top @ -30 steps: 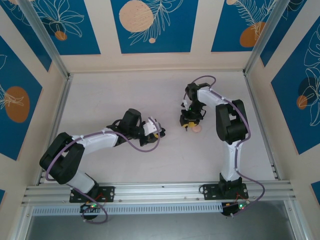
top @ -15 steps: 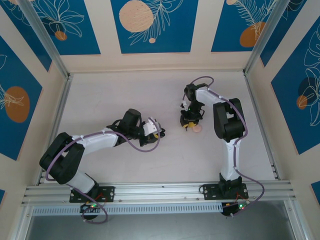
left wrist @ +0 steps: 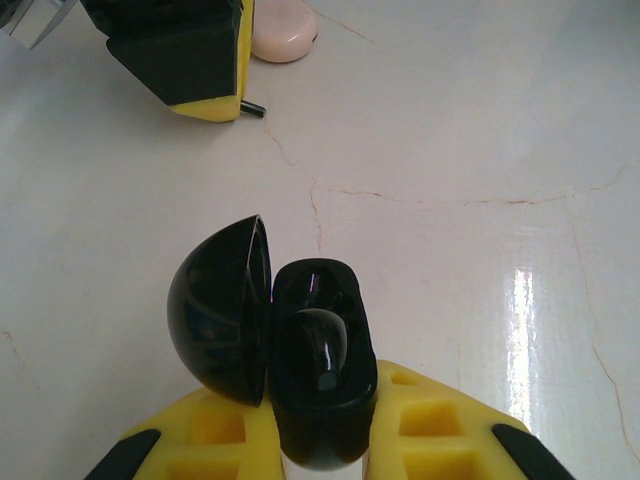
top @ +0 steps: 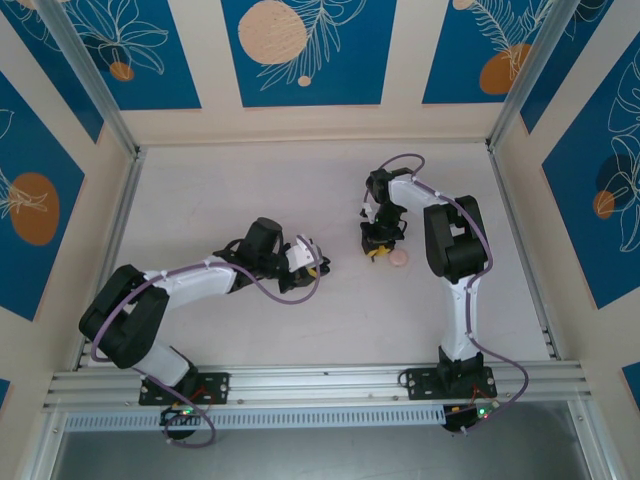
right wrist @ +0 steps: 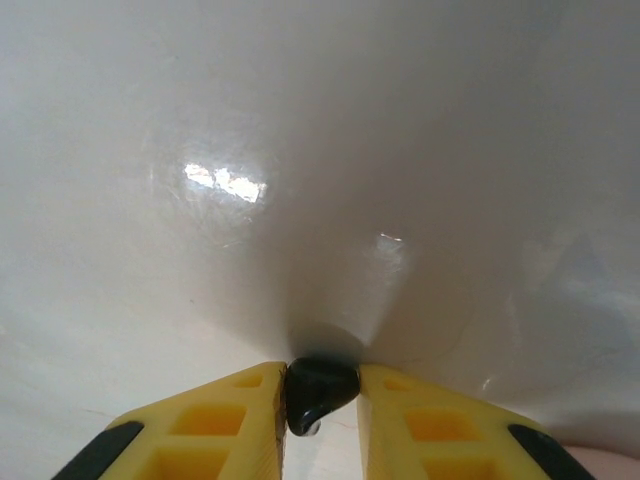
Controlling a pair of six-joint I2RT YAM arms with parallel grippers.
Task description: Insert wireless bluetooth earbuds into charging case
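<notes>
Earbud pickup: your right gripper is clamped on an earbud, right of centre.
Next, carry it left to the open charging case, pinched between the jaws of your left gripper.

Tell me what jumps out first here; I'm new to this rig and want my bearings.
The black charging case, lid swung open, sits clamped in the left gripper near the table's middle. To its right, the right gripper pinches a tiny black earbud down at the tabletop, with a pale pink disc beside it.
</notes>
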